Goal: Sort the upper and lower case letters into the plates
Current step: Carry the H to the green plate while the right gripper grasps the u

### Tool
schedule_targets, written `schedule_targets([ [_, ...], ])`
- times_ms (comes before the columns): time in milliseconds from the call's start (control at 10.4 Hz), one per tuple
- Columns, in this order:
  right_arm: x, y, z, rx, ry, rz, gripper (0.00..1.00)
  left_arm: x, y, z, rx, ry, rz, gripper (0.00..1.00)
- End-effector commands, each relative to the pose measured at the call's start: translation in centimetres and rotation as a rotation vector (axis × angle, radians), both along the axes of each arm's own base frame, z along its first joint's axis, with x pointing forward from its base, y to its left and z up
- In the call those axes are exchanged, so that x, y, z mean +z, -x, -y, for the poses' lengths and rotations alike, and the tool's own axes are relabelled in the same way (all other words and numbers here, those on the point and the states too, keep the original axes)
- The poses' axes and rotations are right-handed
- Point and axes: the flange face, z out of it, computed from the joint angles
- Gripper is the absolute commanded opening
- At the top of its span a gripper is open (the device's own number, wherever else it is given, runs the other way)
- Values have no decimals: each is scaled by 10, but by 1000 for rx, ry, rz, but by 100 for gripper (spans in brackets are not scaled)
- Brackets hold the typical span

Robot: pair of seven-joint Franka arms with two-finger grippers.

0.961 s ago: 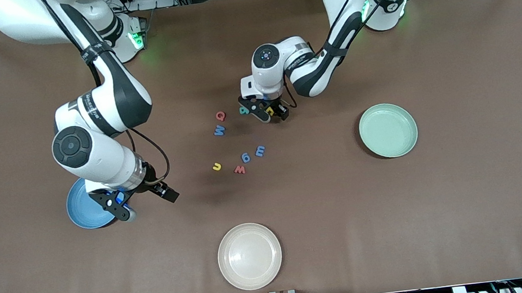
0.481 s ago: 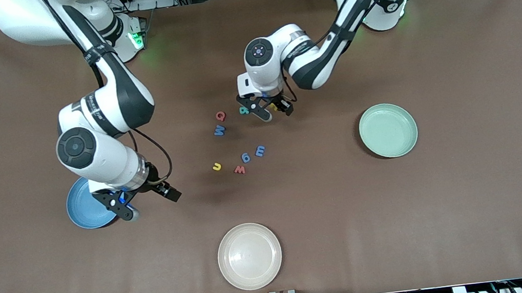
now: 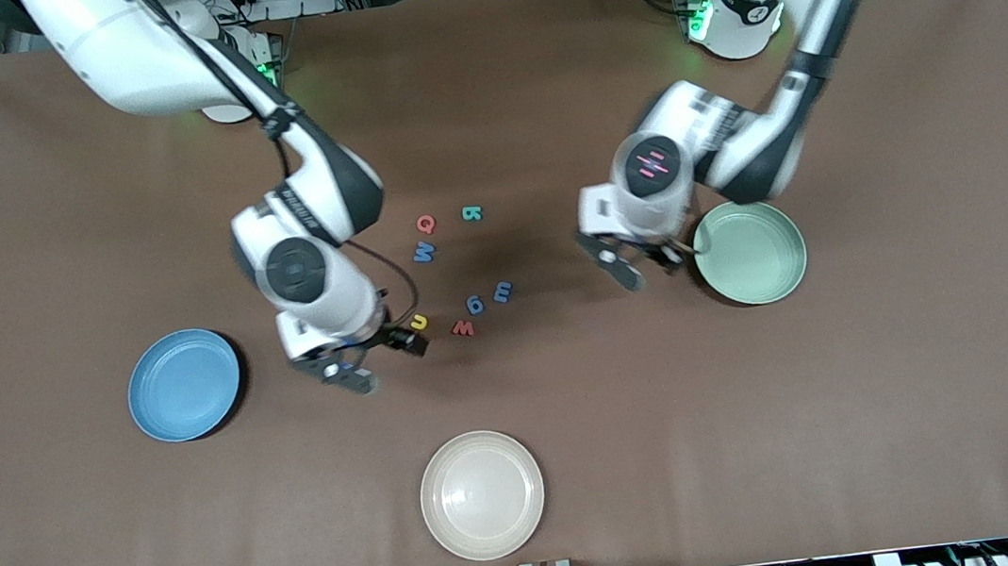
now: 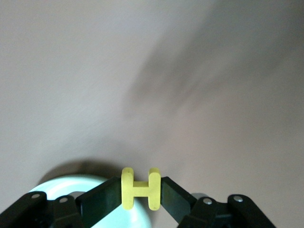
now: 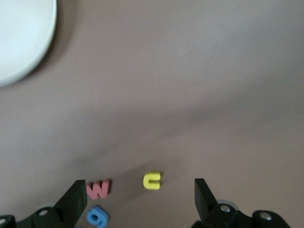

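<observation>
left claw [image 4: 140, 195] carried yellow H [image 4: 140, 188] to mint plate [image 3: 764, 277] | right claw [image 5: 137, 202] open, moved over letters | brown table [image 3: 769, 443]

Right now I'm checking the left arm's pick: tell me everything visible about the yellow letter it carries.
The yellow H is a small, chunky capital with rounded edges, matte like foam or plastic. The left gripper is shut on it, one black finger on each outer stroke. It hangs in the air beside the mint green plate, not yet over it.
</observation>
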Motion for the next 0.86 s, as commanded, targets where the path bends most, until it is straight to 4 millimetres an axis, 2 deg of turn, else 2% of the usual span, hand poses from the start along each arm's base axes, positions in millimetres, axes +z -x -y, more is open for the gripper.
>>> schedule_targets([
  [0, -37, 34, -10, 22, 3, 8, 100, -32, -19, -90, -12, 60, -35, 0],
  [96, -48, 46, -13, 40, 11, 12, 100, -45, -23, -122, 19, 73, -51, 0],
  [192, -58, 53, -11, 43, 23, 11, 100, -54, -21, -136, 13, 79, -55, 0],
  [288, -69, 56, -10, 25, 23, 3, 100, -63, -17, -147, 34, 78, -59, 5],
  [384, -77, 54, -10, -25, 12, 6, 100, -66, -9, -149, 84, 103, -75, 99],
  [481, -81, 51, -10, -79, -5, 19, 100, -64, -4, -156, 157, 138, -93, 100],
  [577, -83, 50, -8, -110, -6, 17, 100, -63, -3, -151, 180, 155, -97, 100],
  [673, -85, 49, -7, -121, -7, 18, 100, -58, -2, -137, 199, 152, -88, 100],
  [769, -88, 46, -3, -130, -8, 15, 100, -53, 6, -105, 270, 140, -81, 100],
])
